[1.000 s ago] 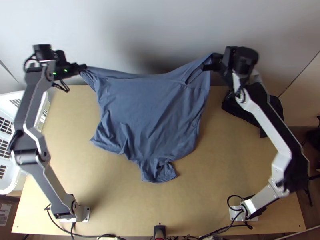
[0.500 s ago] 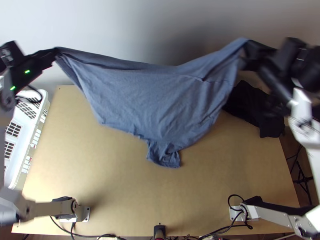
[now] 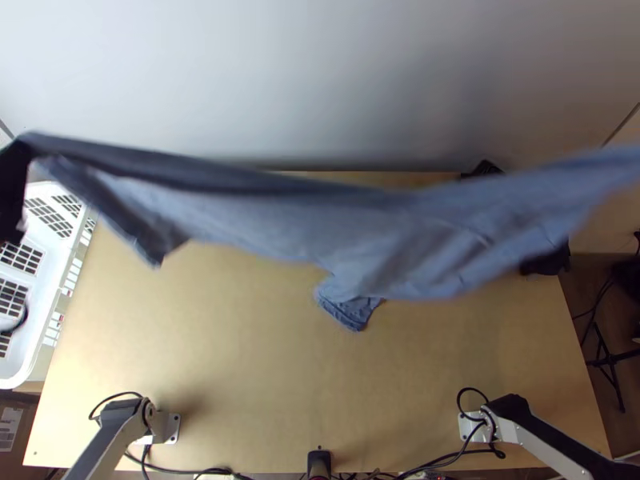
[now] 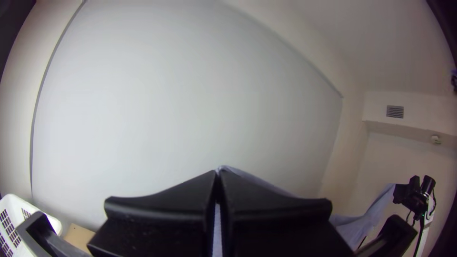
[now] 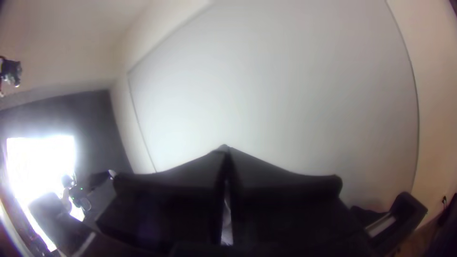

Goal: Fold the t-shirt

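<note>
My left gripper (image 3: 11,188) is at the top view's left edge, holding one upper corner of the blue-grey t-shirt (image 3: 352,232). Stretched wide above the table, the shirt has a dark folded band along its upper edge and a small bunched end hanging lowest near the middle. In the left wrist view, the left gripper (image 4: 216,178) is shut on the shirt (image 4: 254,180), which runs off toward the other arm. The right gripper (image 5: 226,152) is shut in the right wrist view, with cloth (image 5: 227,231) showing between its fingers.
A white laundry basket (image 3: 36,272) stands beyond the table's left side. Dark cloth (image 3: 546,262) lies at the table's far right, partly behind the shirt. Cables run along the near edge of the wooden table (image 3: 240,376).
Both arms have moved outward to opposite sides, drawing the shirt wider and lifting it off the table. Its hanging bottom end has shifted slightly right.
</note>
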Available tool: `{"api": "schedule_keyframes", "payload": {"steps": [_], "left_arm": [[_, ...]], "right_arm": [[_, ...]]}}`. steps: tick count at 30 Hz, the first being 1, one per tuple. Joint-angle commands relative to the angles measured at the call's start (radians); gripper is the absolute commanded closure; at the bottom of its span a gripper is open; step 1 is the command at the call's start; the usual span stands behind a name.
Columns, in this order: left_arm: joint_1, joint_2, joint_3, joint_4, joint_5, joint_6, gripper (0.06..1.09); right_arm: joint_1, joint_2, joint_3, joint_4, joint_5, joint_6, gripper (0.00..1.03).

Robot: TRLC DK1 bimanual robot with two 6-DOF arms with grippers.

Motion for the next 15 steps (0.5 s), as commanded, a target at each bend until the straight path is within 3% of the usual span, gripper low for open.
{"api": "schedule_keyframes", "payload": {"steps": [1,6,10,13,15], "left_arm": [[0.001,-0.209,-0.006,-0.065,-0.003,-0.004,1.05],[0.001,-0.264,0.069,-0.14,-0.035,-0.006,1.05],[0.003,-0.303,0.109,-0.157,-0.072,0.001,1.05],[0.01,-0.327,0.114,-0.16,-0.077,0.013,1.05],[0.016,-0.335,0.118,-0.16,-0.077,0.011,1.05]], "right_arm": [[0.003,-0.084,0.157,-0.147,-0.018,0.003,1.0],[0.005,-0.112,0.217,-0.157,-0.024,0.009,1.0],[-0.017,-0.168,0.22,-0.064,-0.024,0.007,1.0],[-0.086,-0.205,0.223,0.028,-0.085,0.006,1.0],[-0.075,-0.207,0.22,-0.004,-0.105,0.006,1.0]]}}
